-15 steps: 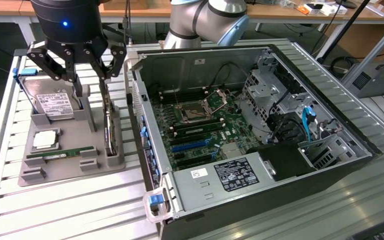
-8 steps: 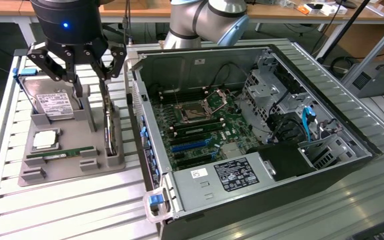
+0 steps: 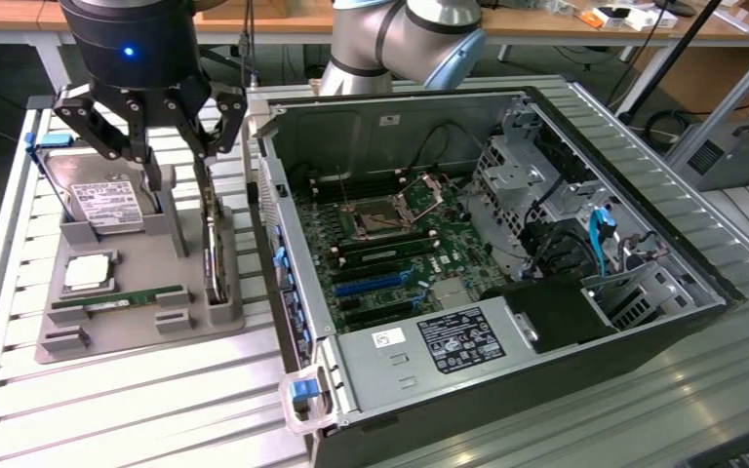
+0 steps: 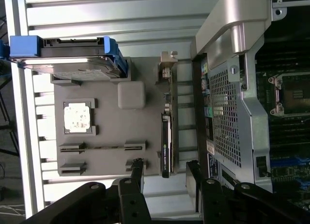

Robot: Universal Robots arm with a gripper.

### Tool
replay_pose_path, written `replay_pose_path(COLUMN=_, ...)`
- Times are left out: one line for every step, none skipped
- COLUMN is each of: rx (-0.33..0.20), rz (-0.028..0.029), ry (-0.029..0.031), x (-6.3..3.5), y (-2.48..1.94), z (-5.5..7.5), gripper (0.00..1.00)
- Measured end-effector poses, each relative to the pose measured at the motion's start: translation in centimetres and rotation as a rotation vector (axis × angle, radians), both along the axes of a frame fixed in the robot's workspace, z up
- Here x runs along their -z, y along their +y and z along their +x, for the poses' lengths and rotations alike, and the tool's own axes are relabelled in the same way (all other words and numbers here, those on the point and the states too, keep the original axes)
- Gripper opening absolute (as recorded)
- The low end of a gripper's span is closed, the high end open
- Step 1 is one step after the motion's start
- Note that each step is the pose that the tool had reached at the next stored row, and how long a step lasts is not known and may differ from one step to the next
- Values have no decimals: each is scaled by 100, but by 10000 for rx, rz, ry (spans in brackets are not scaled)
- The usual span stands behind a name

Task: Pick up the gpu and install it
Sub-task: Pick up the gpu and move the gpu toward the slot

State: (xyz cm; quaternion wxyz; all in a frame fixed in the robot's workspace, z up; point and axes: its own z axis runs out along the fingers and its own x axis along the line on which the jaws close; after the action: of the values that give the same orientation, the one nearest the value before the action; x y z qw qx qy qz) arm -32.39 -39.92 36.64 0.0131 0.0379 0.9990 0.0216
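on the tabletop (image 3: pixel 114 409) a grey holder tray (image 3: pixel 153 258) carries a ram stick (image 3: pixel 121 299) at its near end, then a cpu (image 3: pixel 91 273) and a hard drive (image 3: pixel 104 203) farther back. the gpu (image 3: pixel 216 255) stands on edge along the tray's side at the exterior view's right, just beside the open computer case (image 3: pixel 335 127). the pincer (image 3: pixel 177 161) hangs above it, wide open and empty.

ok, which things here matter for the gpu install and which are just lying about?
In the job: green-and-black flat gpu card standing on edge in the grey holder; black end effector, open, above it; open metal computer case.
Lying about: silver hard drive with white label; square silver processor chip; narrow green RAM stick.
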Motion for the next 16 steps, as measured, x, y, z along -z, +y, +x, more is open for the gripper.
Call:
replay_pose_path(rx=0, rz=0, ry=1, x=1, y=0, z=0, gripper=48)
replay_pose_path(rx=0, rz=0, ry=1, x=3, y=0, z=0, gripper=48)
replay_pose_path(rx=0, rz=0, ry=0, x=5, y=0, z=0, gripper=48)
replay_pose_path(rx=0, rz=0, ry=0, x=7, y=0, z=0, gripper=48)
replay_pose_path(rx=0, rz=0, ry=0, x=8, y=0, z=0, gripper=48)
replay_pose_path(rx=0, rz=0, ry=1, x=10, y=0, z=0, gripper=48)
replay_pose_path(rx=0, rz=-1, ry=1, x=12, y=0, z=0, gripper=48)
replay_pose_path(rx=0, rz=0, ry=0, x=13, y=0, z=0, gripper=48)
replay_pose_path(rx=0, rz=0, ry=1, x=15, y=0, z=0, gripper=48)
replay_pose_path(rx=0, rz=0, ry=0, x=19, y=0, z=0, gripper=48)
replay_pose_path(rx=0, rz=0, ry=0, x=21, y=0, z=0, gripper=48)
replay_pose_path(rx=0, rz=0, ry=1, x=22, y=0, z=0, gripper=48)
replay_pose_path(rx=0, rz=0, ry=1, x=24, y=0, z=0, gripper=48)
replay_pose_path(rx=0, rz=0, ry=1, x=26, y=0, z=0, gripper=48)
replay_pose_path(rx=0, rz=0, ry=0, x=28, y=-1, z=0, gripper=48)
replay_pose_path(rx=0, rz=0, ry=0, x=30, y=-1, z=0, gripper=48)
